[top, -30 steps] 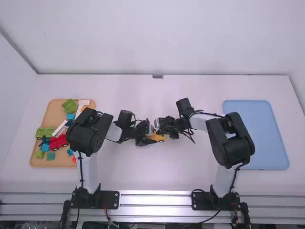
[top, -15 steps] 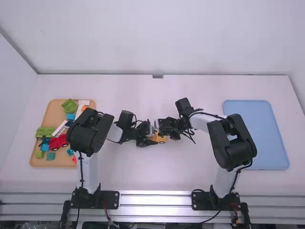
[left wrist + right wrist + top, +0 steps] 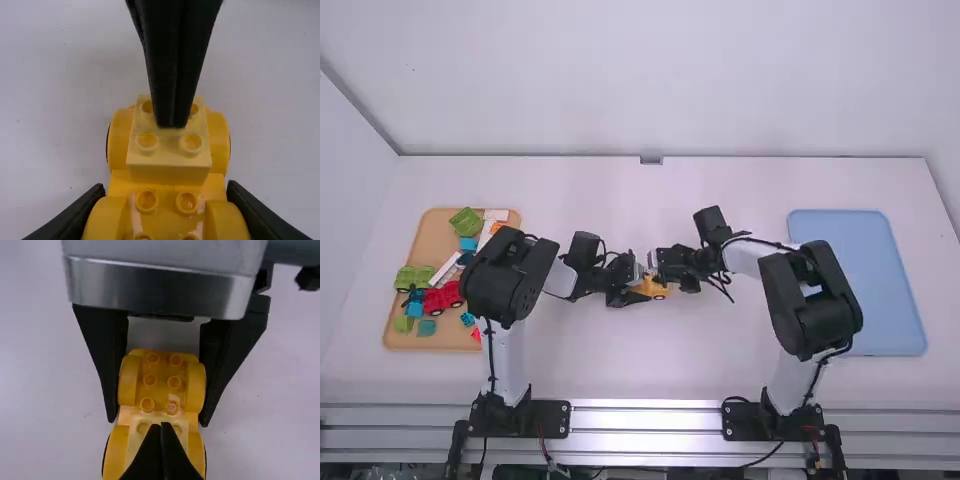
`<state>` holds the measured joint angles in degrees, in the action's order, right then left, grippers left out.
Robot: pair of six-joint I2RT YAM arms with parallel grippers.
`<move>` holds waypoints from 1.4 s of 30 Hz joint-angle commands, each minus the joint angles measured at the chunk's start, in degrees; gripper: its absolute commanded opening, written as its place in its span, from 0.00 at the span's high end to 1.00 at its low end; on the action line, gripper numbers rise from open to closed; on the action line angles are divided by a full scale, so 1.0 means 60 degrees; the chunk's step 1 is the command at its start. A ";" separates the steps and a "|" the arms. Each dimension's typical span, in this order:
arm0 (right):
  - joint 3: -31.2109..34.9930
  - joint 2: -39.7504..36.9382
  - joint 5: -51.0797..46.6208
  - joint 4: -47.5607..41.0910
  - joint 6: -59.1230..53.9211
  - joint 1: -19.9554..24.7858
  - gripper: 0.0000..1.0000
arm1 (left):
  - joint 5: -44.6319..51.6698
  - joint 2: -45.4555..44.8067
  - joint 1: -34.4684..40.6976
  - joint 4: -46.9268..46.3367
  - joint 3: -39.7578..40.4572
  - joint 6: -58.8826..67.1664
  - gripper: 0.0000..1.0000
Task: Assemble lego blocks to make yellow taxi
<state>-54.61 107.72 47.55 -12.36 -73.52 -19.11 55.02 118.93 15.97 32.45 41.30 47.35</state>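
The yellow wheeled base (image 3: pixel 657 290) is at mid-table in the high view, with my left gripper (image 3: pixel 628 296) at its left and my right gripper (image 3: pixel 667 268) over it. In the left wrist view my left gripper (image 3: pixel 165 200) is shut on the sides of the yellow base (image 3: pixel 119 182). A pale yellow block (image 3: pixel 167 167) sits on the base between two wheels. My right gripper (image 3: pixel 161 432) has its fingers together, tips over this pale block (image 3: pixel 150 419) in the right wrist view; whether they touch it I cannot tell.
An orange-brown tray (image 3: pixel 445 342) at the left holds several green, blue, red and white pieces, partly beneath the left arm. A flat blue tray (image 3: pixel 860 280) lies at the right, beside the right arm's elbow.
The right arm has shifted slightly to the right, its elbow and wrist a little farther over. The left arm has stayed almost still, holding the yellow base.
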 commanded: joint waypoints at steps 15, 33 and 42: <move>0.0047 -0.2025 0.1067 0.0208 0.1577 0.1053 0.01 | -0.0007 0.0095 -0.0033 0.0011 -0.0073 -0.0262 0.01; 0.0047 -0.2025 0.1071 0.0754 0.1585 0.0663 0.02 | -0.1384 -0.6131 -0.2710 -0.6207 -0.0073 -0.0259 0.01; 0.0047 -0.2025 0.1107 0.3858 0.5752 -0.0284 0.02 | -0.2878 -0.9468 -0.4925 -0.7522 -0.0076 -0.2393 0.01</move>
<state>-54.35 95.57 53.45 9.89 -49.28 -19.97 41.56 63.72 -12.34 -13.04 41.08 39.42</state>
